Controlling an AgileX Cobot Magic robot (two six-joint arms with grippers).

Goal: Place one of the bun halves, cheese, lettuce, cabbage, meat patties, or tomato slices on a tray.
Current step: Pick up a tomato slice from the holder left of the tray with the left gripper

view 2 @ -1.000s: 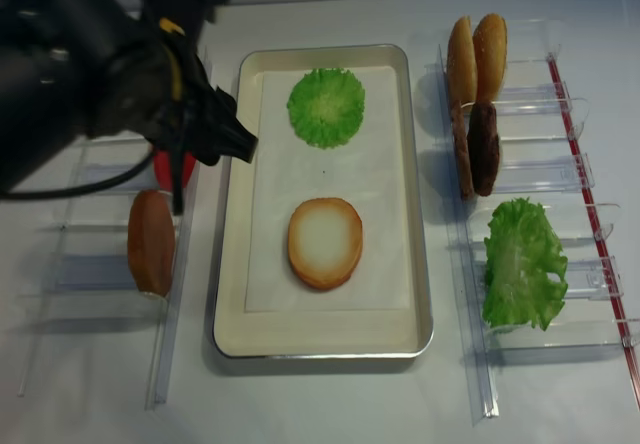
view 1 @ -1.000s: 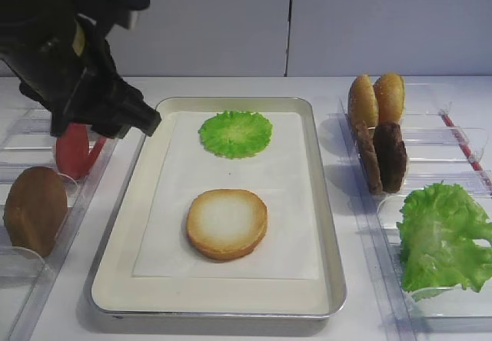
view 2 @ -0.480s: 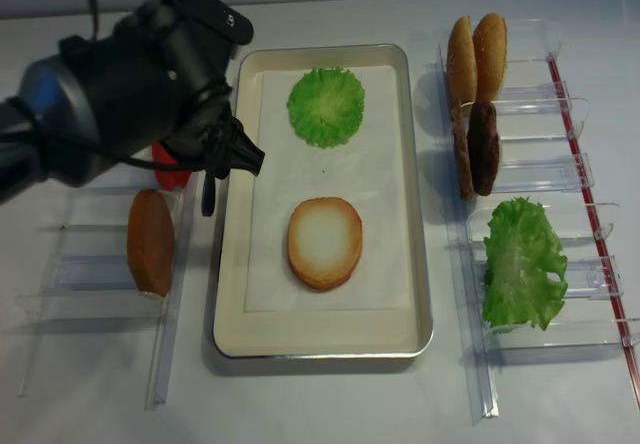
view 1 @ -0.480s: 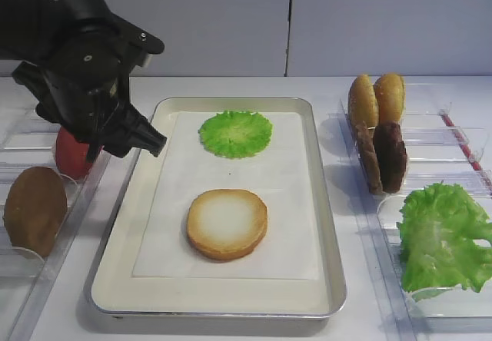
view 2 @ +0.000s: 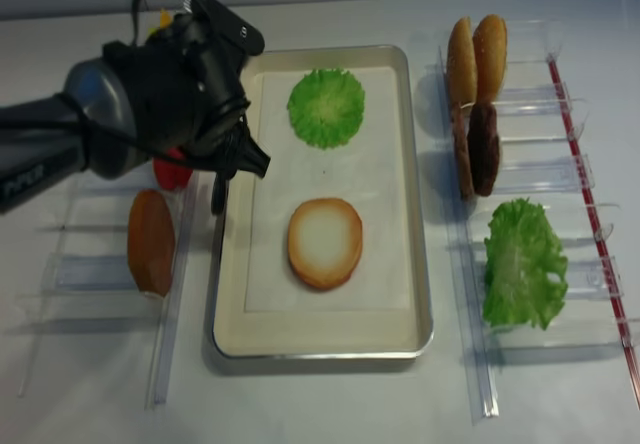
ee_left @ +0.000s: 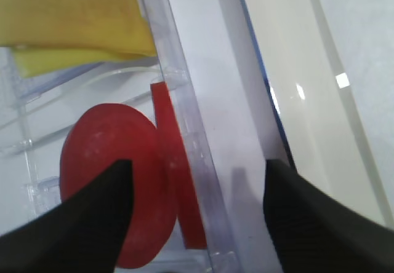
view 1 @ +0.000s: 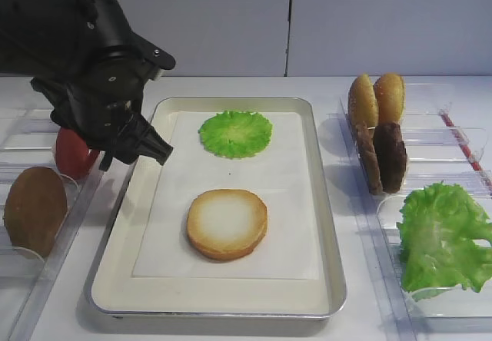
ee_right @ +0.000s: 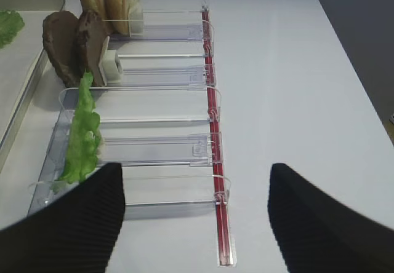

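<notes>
Red tomato slices (ee_left: 114, 208) stand in the left rack (ee_left: 184, 131); the left claw (ee_left: 197, 217) hovers above them, jaws apart, empty. Next: descend, pinch one, carry to tray (view 1: 323, 226).

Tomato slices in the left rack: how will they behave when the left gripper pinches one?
The tomato slices stand on edge with straight, clean rims, so probably stiff rather than floppy. They look thin and matte, so likely light and not very slippery. Being round discs, one could roll or tip if nudged free of the clear rack. The left gripper stands open above them.
</notes>
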